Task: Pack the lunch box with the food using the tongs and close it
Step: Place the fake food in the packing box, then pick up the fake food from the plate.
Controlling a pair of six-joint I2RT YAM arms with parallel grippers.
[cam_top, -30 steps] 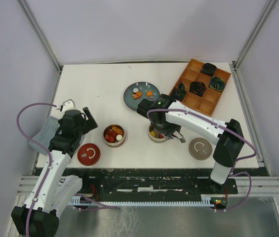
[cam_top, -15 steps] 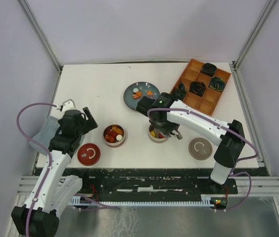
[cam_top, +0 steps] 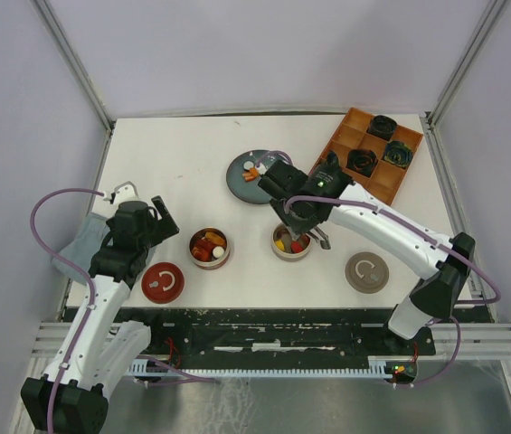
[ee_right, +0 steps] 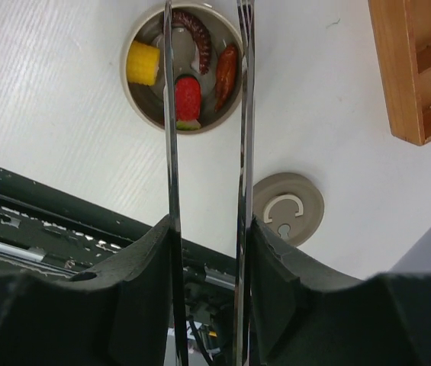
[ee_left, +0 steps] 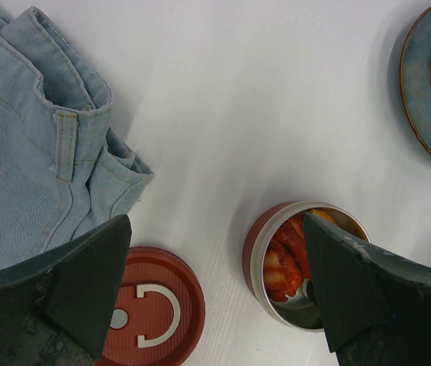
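Left fingers (ee_left: 85, 282) gape wide; right fingers (ee_right: 143, 274), arm (cam_top: 382, 226) outstretched, grip the tongs (ee_right: 171, 152).

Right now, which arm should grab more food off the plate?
Right: the right gripper holds the tongs, close to the plate. The left gripper is open, empty and farther off.

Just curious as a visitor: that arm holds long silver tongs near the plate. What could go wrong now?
1. The thin silver metal tongs are only pinched in the right gripper; they could twist or slip.
2. The small orange and white food pieces on the blue-grey plate may pop out of the tips.
3. The arm could nudge the open beige round tub.
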